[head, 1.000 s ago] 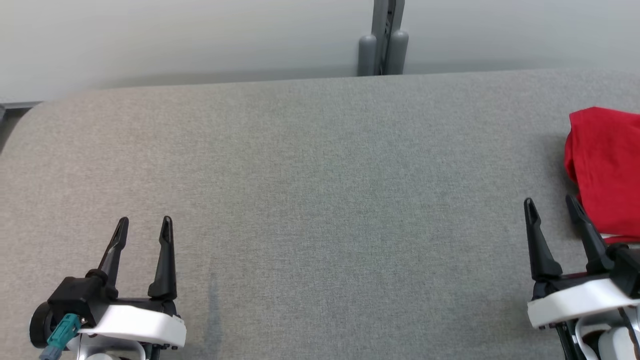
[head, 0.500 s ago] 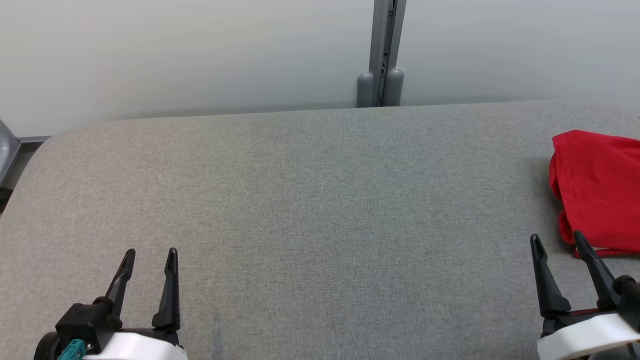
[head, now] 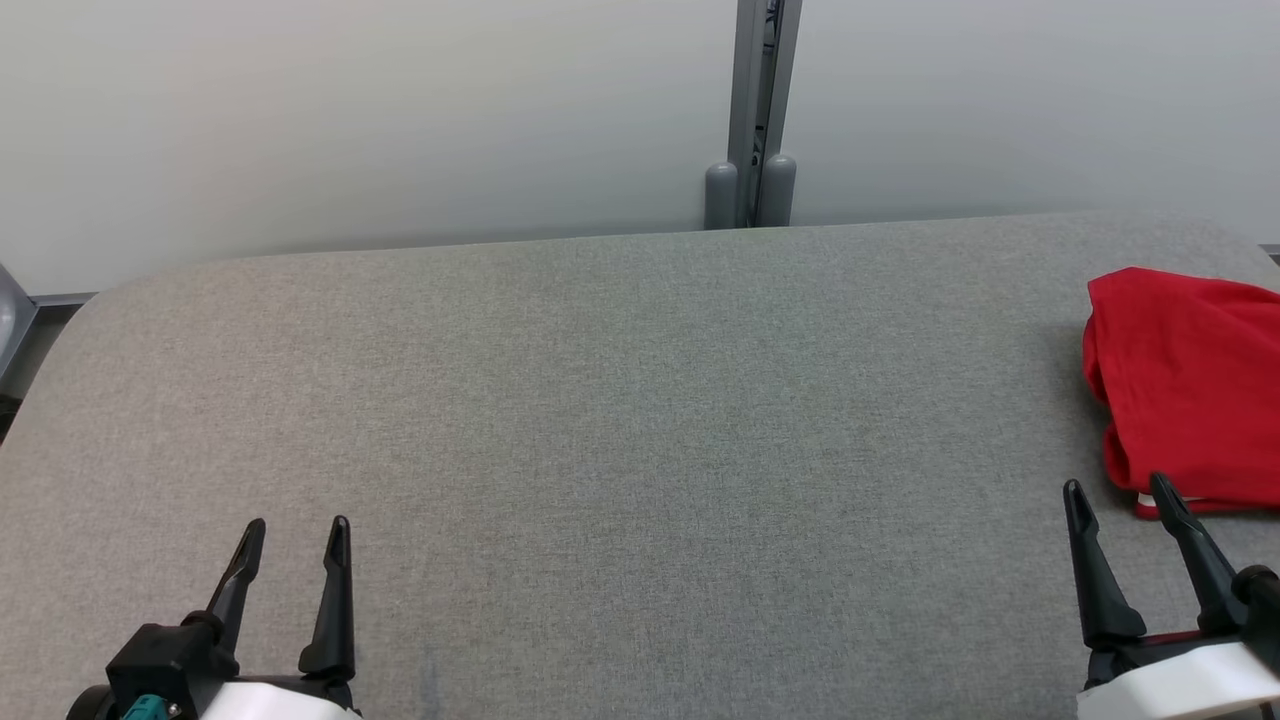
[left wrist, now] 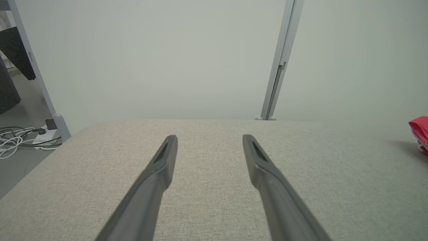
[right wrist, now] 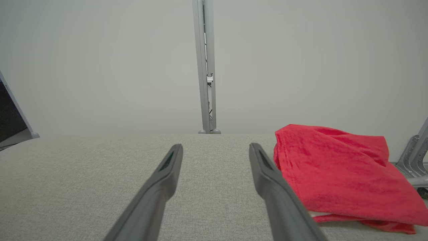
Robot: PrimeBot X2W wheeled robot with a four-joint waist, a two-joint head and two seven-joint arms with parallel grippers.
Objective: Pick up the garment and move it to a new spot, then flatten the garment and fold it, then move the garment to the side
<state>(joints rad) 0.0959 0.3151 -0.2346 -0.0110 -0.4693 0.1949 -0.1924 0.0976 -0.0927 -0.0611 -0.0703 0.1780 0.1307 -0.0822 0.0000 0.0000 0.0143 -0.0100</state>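
Camera tilted up; left wrist catches cables (left wrist: pixel 16 139), garment (left wrist: pixel 420 132).

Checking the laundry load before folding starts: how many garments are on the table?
1. A red garment lies at the right end of the table, just ahead and right of the right gripper. The head view cuts off its right side, so more could lie beyond.

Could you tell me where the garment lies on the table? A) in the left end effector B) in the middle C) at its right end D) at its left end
C: the red garment lies at the right end of the table, near the right end effector.
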